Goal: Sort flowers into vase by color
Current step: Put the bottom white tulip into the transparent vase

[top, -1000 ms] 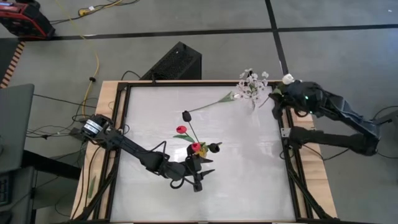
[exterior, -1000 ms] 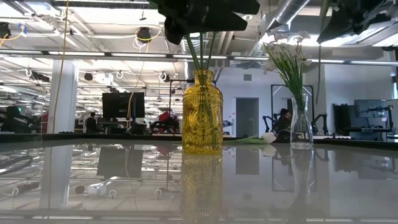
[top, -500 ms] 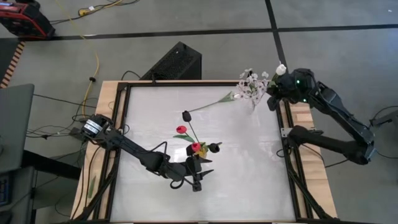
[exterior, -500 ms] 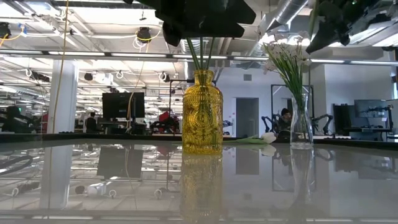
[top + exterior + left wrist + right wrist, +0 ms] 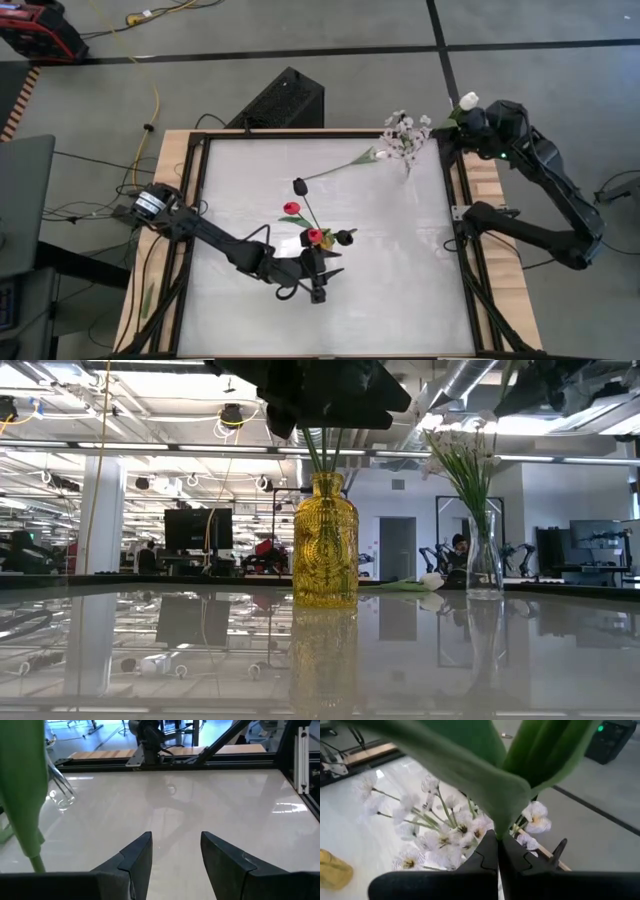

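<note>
The right pincer (image 5: pixel 470 112) hangs over the far right corner of the counter (image 5: pixel 400 260), its fingers pressed together on a white tulip (image 5: pixel 468 100) by the stem; the bloom pokes out past the counter's edge, and in the right wrist view broad green leaves (image 5: pixel 510 765) rise from between the fingers. Just beside it, inside the corner, stands a clear vase (image 5: pixel 485 565) holding a spray (image 5: pixel 405 135) of tiny white blossoms.

Another white tulip (image 5: pixel 380 154) lies flat on the counter near that vase, its long stem running back toward the middle.

Near the middle stands a yellow vase (image 5: pixel 325 540) with green stems in its neck. From above, a dark tulip (image 5: pixel 299 186) and a red tulip (image 5: pixel 291 208) lean out of it toward the left and far side, and a second red bloom (image 5: pixel 314 236) sits right over its mouth.

The left pincer (image 5: pixel 318 285) hovers close to the yellow vase on the near side, fingers spread with nothing between them; the left wrist view shows bare counter in the gap, with a green stem off to one side.
</note>
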{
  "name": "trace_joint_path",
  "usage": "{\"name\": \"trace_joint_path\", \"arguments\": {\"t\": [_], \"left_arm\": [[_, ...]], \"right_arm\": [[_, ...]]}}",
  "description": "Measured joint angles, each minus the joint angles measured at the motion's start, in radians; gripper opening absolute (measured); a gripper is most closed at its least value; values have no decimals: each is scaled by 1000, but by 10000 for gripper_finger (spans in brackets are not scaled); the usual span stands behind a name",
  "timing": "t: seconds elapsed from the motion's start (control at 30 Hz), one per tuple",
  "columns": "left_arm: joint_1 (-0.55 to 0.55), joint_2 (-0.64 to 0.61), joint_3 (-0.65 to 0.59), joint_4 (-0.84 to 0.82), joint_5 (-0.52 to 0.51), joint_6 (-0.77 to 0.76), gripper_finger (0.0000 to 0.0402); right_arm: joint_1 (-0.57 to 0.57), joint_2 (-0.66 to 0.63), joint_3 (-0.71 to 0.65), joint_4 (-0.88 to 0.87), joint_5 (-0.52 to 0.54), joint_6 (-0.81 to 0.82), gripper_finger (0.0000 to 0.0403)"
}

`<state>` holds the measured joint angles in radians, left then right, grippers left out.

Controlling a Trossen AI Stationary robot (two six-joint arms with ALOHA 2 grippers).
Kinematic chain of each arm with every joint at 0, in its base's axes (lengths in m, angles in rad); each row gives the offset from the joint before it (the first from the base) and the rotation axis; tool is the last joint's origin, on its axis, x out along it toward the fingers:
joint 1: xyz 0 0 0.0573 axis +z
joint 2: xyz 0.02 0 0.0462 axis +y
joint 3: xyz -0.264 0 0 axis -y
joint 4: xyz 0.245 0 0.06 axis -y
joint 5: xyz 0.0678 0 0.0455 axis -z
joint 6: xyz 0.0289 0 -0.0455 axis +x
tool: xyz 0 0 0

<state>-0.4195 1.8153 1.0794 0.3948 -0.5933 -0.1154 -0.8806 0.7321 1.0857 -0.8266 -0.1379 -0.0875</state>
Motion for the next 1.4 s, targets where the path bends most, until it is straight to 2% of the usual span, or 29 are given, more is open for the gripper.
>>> {"name": "trace_joint_path", "arguments": {"t": [0.37, 0.73, 1.03, 1.2, 1.4], "left_arm": [[11, 0, 0, -4, 42, -3, 158], [11, 0, 0, -25, 42, -17, 158], [11, 1, 0, -25, 42, -30, 158], [11, 1, 0, -24, 45, -41, 158], [11, 1, 0, -36, 138, -47, 158]], "right_arm": [[0, 37, -1, -32, 1, -3, 24], [1, 53, -85, -1, 3, -26, 30], [1, 87, -104, 0, 5, -26, 81], [1, 104, -104, -9, 7, -19, 122], [1, 105, -48, -108, 8, -38, 179]]}}
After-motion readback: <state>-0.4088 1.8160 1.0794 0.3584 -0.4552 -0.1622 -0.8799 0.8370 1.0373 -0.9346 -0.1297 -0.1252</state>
